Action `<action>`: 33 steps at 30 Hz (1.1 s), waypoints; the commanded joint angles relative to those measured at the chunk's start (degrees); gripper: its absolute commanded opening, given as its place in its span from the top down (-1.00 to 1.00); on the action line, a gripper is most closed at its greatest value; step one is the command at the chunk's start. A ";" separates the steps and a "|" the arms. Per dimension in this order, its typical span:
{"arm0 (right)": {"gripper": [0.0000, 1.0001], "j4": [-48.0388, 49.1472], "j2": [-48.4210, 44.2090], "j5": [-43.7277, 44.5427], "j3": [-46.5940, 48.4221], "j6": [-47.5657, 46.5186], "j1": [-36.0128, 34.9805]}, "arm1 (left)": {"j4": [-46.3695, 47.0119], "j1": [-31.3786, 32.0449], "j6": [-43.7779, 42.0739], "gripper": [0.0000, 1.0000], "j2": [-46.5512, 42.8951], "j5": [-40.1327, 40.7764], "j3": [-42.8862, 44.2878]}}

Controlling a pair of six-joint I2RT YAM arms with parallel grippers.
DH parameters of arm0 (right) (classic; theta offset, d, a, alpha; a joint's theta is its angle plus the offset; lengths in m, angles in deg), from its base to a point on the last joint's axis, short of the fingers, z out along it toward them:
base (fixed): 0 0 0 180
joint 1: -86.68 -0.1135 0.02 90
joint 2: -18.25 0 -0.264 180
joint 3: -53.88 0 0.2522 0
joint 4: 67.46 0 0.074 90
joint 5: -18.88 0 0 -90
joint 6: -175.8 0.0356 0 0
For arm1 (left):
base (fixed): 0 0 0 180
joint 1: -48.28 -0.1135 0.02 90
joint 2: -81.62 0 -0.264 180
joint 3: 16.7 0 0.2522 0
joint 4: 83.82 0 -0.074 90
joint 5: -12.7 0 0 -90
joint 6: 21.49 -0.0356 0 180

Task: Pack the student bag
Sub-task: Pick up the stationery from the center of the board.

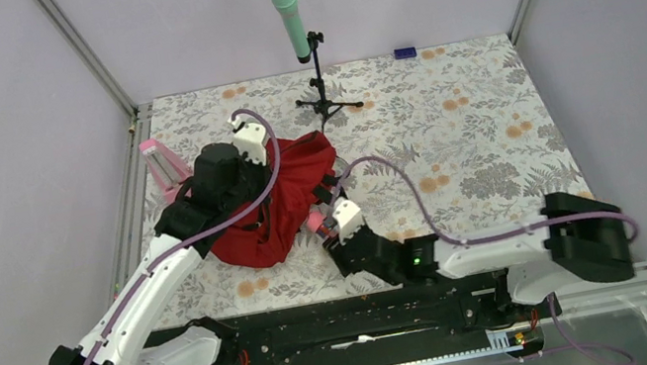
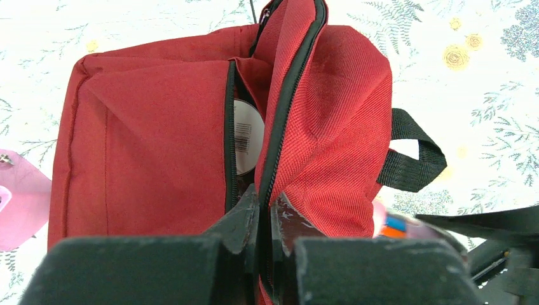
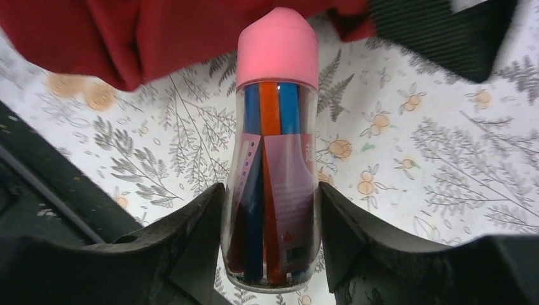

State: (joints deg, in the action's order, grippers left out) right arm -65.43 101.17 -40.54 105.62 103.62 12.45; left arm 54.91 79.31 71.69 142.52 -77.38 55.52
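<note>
The student bag (image 1: 286,194), red with black zippers, lies left of centre on the floral table. My left gripper (image 2: 266,213) is shut on the black zipper edge of the student bag (image 2: 159,140), whose front pocket gapes and shows a round white barcode label (image 2: 246,136). My right gripper (image 3: 272,210) is shut on a clear marker tube (image 3: 276,127) with a pink cap and blue and orange pens inside. The tube (image 1: 317,221) is held just off the bag's right edge, cap toward the red fabric (image 3: 159,32). It also shows blurred in the left wrist view (image 2: 394,225).
A green-headed microphone (image 1: 290,17) on a black tripod stands at the back centre. A pink item (image 1: 158,161) sits left of the bag near the wall rail. A small blue object (image 1: 404,53) lies at the far edge. The bag's black carry loop (image 2: 413,159) sticks out to the right.
</note>
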 commanded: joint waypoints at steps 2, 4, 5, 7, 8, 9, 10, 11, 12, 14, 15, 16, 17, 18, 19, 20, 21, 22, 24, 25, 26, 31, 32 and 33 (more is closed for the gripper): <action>0.92 -2.29 -13.57 7.37 -4.27 0.26 0.38 | 8.70 -0.73 0.50 1.00 -0.20 0.34 0.77; 0.92 -5.44 -17.82 9.08 -5.80 0.64 1.99 | 8.63 -0.70 0.66 1.00 -0.26 0.86 0.37; 0.92 -6.91 -19.96 9.10 -6.51 0.75 3.41 | 8.35 -0.70 0.95 1.00 -0.34 1.13 0.10; 0.92 -9.70 -24.72 8.11 -7.70 1.27 6.73 | 7.69 -0.70 1.59 1.00 -0.35 1.49 -0.34; 0.93 -10.66 -26.96 7.43 -8.36 1.33 8.71 | 7.57 -0.70 2.22 1.00 -0.41 1.78 -0.74; 0.92 -11.48 -29.51 6.90 -8.92 1.29 10.41 | 7.57 -0.70 2.82 1.00 -0.32 1.97 -1.24; 0.92 -12.08 -31.90 6.50 -9.44 1.02 12.12 | 7.60 -0.66 3.45 1.00 -0.30 2.01 -1.77; 0.91 -12.65 -34.09 6.36 -9.80 0.53 13.53 | 7.64 -0.62 4.28 1.00 -0.26 2.01 -2.23; 0.90 -13.15 -36.16 6.33 -10.13 0.06 14.67 | 7.64 -0.55 5.17 1.00 -0.12 1.78 -2.68; 0.89 -14.12 -39.43 6.28 -9.99 -0.61 16.83 | 7.91 0.09 6.69 1.00 0.24 1.38 -3.70; 0.89 -14.72 -40.59 6.24 -9.58 -0.93 17.67 | 8.13 0.72 7.23 1.00 0.38 1.62 -4.16; 0.89 -15.25 -41.36 6.32 -9.11 -1.02 18.31 | 8.40 1.64 7.69 1.00 0.67 1.92 -4.68; 0.89 -16.26 -42.10 6.39 -8.54 -1.07 19.06 | 8.50 2.71 7.91 1.00 1.03 2.13 -5.08; 0.89 -17.52 -42.35 6.54 -7.94 -1.07 19.51 | 8.45 4.14 8.08 1.00 1.51 2.67 -5.53; 0.89 -18.30 -42.46 6.69 -7.32 -0.79 19.82 | 8.52 5.68 8.49 1.00 1.89 3.38 -5.89; 0.89 -19.06 -42.48 6.90 -6.66 -0.33 20.07 | 9.03 7.10 8.96 1.00 2.26 3.63 -6.95; 0.89 -19.76 -42.48 6.77 -5.82 0.32 20.31 | 9.92 8.63 9.59 1.00 2.51 3.60 -7.95; 0.89 -20.34 -42.48 6.32 -5.03 0.88 20.40 | 10.85 9.94 10.32 1.00 2.71 3.47 -9.11; 0.89 -20.84 -42.48 4.75 -3.65 2.16 20.45 | 12.98 13.10 11.58 1.00 3.30 3.05 -11.31; 0.89 -20.83 -42.41 4.10 -2.95 2.78 20.44 | 13.85 14.57 12.10 1.00 3.86 2.94 -12.13; 0.89 -20.81 -42.28 3.40 -2.32 3.50 20.45 | 14.58 16.44 12.62 1.00 4.62 2.54 -12.70; 0.89 -20.86 -40.94 1.93 0.23 6.13 20.45 | 15.10 21.27 12.56 0.22 7.86 2.18 -12.56; 0.89 -20.85 -40.76 1.67 0.52 6.47 20.50 | 14.94 21.65 12.43 0.02 7.54 2.25 -12.23; 0.89 -20.83 -40.70 1.36 0.91 6.73 20.48 | 14.60 21.72 12.38 -0.16 6.92 2.41 -11.80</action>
State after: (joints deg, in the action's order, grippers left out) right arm -88.25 60.12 -37.87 102.69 107.51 32.58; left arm 66.61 100.01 83.45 150.44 -76.06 42.65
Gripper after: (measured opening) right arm 0.590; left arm 0.438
